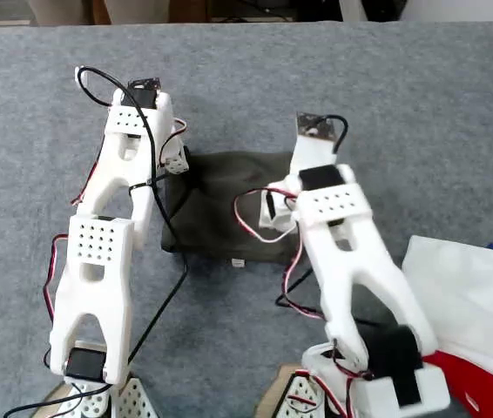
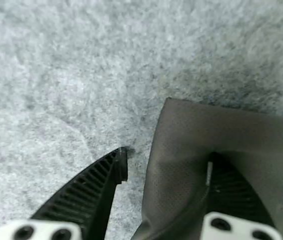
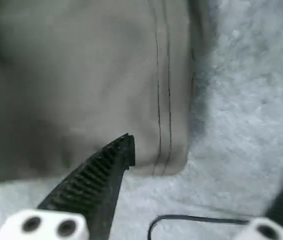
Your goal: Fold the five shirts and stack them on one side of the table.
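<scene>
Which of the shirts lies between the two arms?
The dark grey shirt, at the middle of the table. The white shirt and the red shirt lie together, at its edge.

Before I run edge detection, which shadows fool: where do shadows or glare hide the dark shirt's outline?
High view: even light, no glare; the arms' soft shadows merge with the dark shirt along its left edge. Left wrist view: only a faint shadow on the table beside the shirt's corner. Right wrist view: a dark shadow band runs along the stitched hem.
</scene>
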### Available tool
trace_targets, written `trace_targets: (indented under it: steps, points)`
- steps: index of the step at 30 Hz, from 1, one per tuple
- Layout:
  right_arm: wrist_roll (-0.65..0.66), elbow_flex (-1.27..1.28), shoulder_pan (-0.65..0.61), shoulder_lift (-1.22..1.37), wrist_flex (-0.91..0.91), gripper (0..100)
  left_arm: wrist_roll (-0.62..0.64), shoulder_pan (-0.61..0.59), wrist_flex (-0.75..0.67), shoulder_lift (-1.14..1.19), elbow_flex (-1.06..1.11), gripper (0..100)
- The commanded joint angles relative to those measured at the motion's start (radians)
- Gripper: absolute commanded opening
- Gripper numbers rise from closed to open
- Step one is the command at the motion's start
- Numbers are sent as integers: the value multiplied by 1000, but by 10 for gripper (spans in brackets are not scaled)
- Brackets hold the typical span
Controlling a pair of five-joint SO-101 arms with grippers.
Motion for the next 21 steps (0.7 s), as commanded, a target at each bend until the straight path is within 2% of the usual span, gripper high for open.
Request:
trace_targets:
  steps: [1, 4, 8, 12, 17, 21]
  points:
    - [-63, 1, -13, 73, -58, 486, -6, 3, -8, 2, -14, 271]
    - [-121, -1, -13, 160, -127, 486, -6, 3, -8, 2, -14, 271]
    - [-133, -1, -18, 229, -239, 461, -6, 3, -8, 2, -14, 271]
    - [-133, -1, -15, 260, -327, 325, -8, 5, -6, 2, -14, 271]
    - [-133, -1, -15, 262, -341, 151, -8, 5, -6, 2, -14, 271]
    - [-133, -1, -13, 265, -341, 97, -8, 5, -6, 2, -14, 271]
